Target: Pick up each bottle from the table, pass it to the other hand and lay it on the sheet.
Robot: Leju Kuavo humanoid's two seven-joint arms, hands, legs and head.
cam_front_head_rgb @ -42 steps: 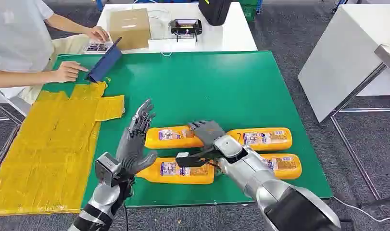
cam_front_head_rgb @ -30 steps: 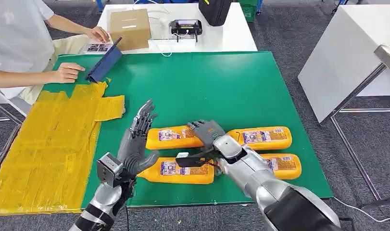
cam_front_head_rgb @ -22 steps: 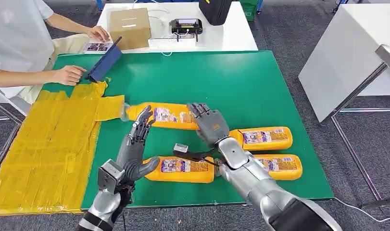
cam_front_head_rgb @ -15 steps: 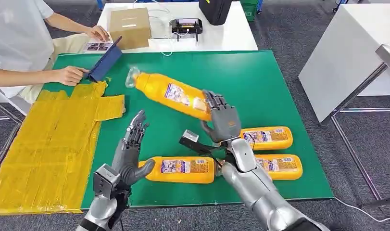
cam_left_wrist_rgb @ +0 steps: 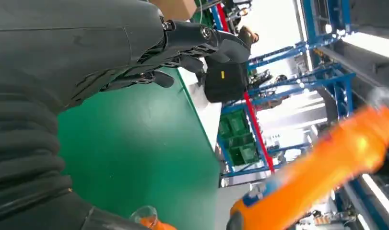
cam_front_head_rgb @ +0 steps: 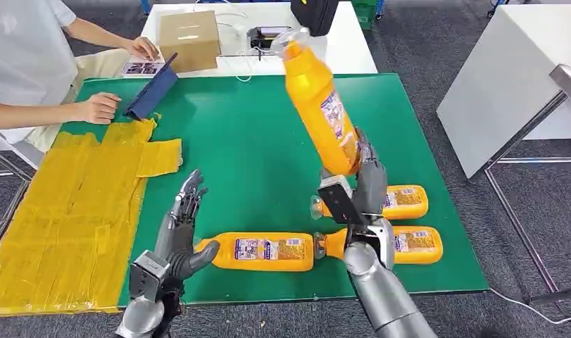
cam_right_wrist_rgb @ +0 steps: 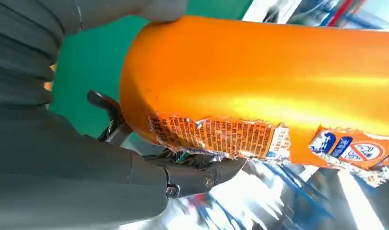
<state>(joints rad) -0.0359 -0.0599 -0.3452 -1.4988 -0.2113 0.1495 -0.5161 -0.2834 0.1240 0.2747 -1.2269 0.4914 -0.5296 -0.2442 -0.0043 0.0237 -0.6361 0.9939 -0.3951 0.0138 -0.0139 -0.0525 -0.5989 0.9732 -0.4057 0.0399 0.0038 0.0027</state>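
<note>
The right hand (cam_front_head_rgb: 367, 184) grips the base of an orange plastic bottle with a clear cap (cam_front_head_rgb: 319, 93), its fingers wrapped around it, raised nearly upright above the green table (cam_front_head_rgb: 268, 134); the left hand (cam_front_head_rgb: 178, 229) hovers with fingers spread, holding nothing

Right hand (cam_front_head_rgb: 370, 184) has one bottle (cam_front_head_rgb: 321, 102) up above the counter (cam_front_head_rgb: 268, 134), tilted, cap end away from the robot. Three more bottles (cam_front_head_rgb: 258, 251) lie on the counter near its front edge. Sheet (cam_front_head_rgb: 64, 204) is off to the left, left hand (cam_front_head_rgb: 177, 236) just beside it.
</note>
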